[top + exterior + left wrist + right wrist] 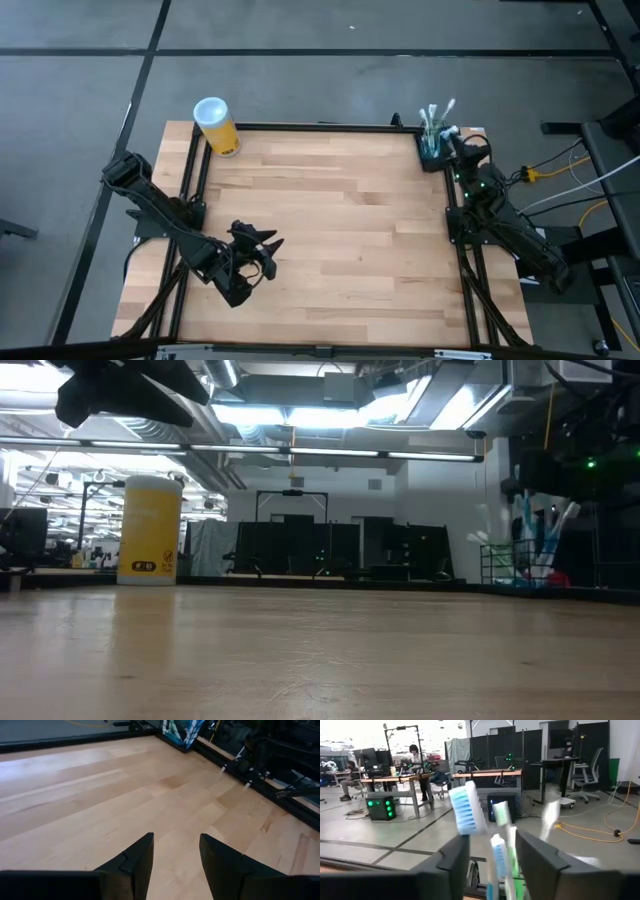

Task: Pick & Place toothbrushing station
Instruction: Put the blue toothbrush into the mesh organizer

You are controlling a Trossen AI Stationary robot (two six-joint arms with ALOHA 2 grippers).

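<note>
The toothbrushing station [432, 155], a small black holder with several toothbrushes [436, 116] standing up in it, sits at the table's far right corner; it also shows in the low view [520, 565] and the left wrist view [182, 730]. My right gripper [453, 148] is right beside it, level and open. In its wrist view [492, 835] the toothbrush heads [467, 807] stand in the gap between the fingers, and the holder's body is hidden below. My left gripper [266, 254] hovers open over the near left of the table [175, 837], holding nothing.
A yellow cup with a white lid [216, 125] stands at the far left corner [148, 530]. Black frame rails [300, 127] run round the wooden table. Cables [560, 165] lie beyond the right edge. A person [414, 755] stands far off in the room.
</note>
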